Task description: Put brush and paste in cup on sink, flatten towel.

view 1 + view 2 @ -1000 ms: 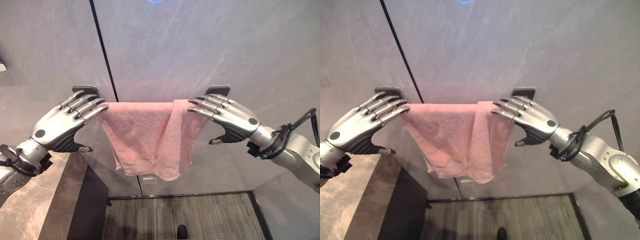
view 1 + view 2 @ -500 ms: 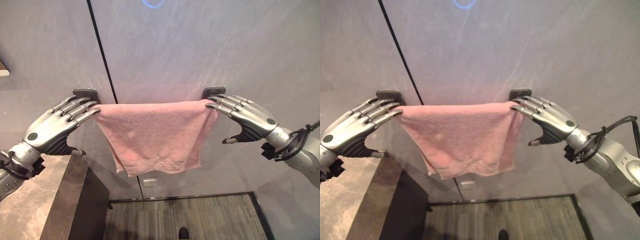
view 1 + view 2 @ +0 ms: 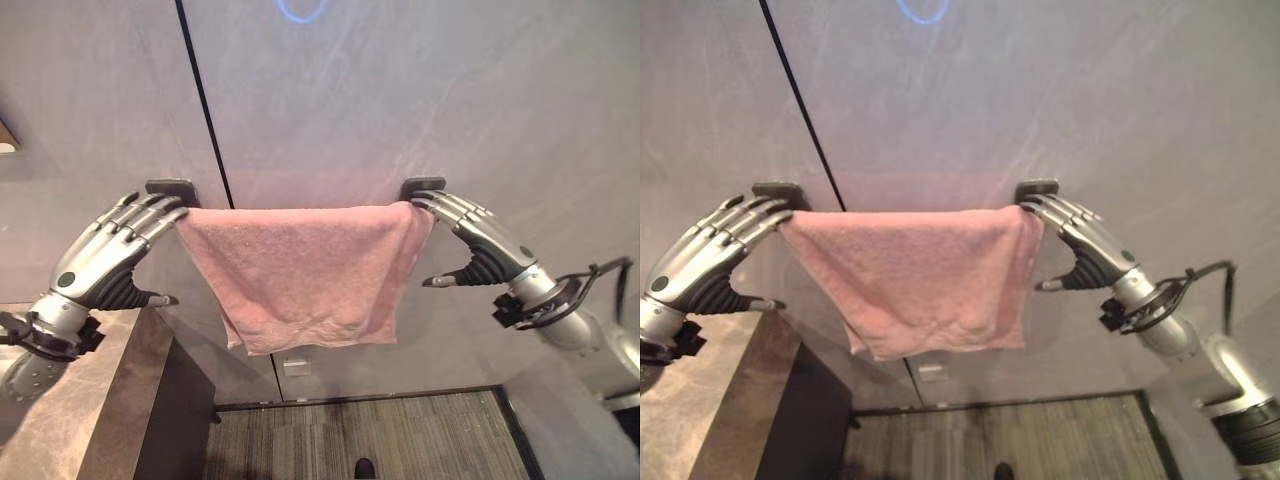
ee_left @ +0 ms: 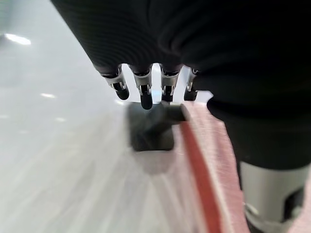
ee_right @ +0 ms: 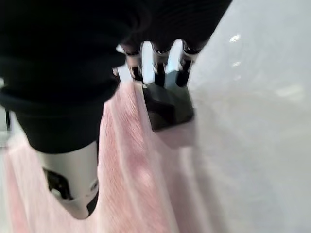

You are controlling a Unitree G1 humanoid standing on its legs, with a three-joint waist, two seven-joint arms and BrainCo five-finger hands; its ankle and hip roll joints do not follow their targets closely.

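Observation:
A pink towel [image 3: 305, 270] hangs spread along a wall rail between two dark brackets, its lower edge slightly uneven. My left hand [image 3: 105, 255] is open, its straight fingers lying on the towel's left top corner by the left bracket [image 3: 170, 187]. My right hand [image 3: 480, 245] is open too, fingers stretched along the towel's right top corner at the right bracket [image 3: 422, 185]. In the left wrist view the fingers [image 4: 146, 97] reach the bracket [image 4: 153, 128] beside the towel edge [image 4: 206, 160]. The right wrist view has the fingers [image 5: 158, 63] over the bracket [image 5: 167, 107] and towel [image 5: 131, 184].
A grey wall [image 3: 400, 90] with a dark vertical seam [image 3: 205, 100] stands behind the towel. A brown stone counter [image 3: 80, 410] lies at the lower left. Dark striped floor [image 3: 360, 435] shows below, with a small wall socket [image 3: 294, 367] under the towel.
The bunched fold on the towel's right side has been drawn out to the right by my right hand, so the towel now hangs flat. Both hands moved outward to the brackets.

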